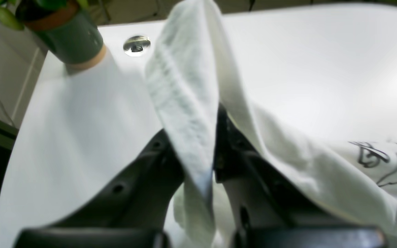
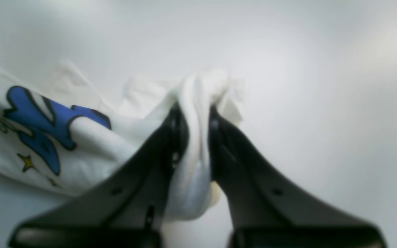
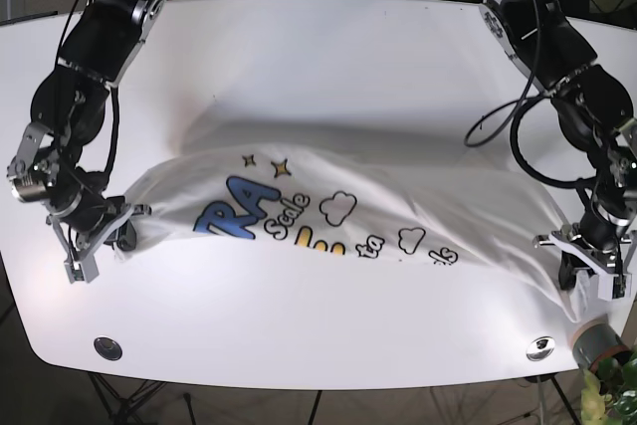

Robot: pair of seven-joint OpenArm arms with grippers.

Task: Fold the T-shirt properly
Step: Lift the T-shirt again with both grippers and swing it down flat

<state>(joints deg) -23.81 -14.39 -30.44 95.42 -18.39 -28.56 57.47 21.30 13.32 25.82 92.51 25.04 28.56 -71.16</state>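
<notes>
Lab: white table, cabled robot arms

White table, potted plant at its corner (leaves partly cropped), dark floor beneath

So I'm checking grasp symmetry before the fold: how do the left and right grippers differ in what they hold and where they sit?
The left gripper pinches a plain white edge of the T-shirt, while the right gripper clamps a bunch close to the blue print. In the base view the left gripper sits near the potted plant; the right gripper has bare table around it. Both are shut on cloth.
</notes>
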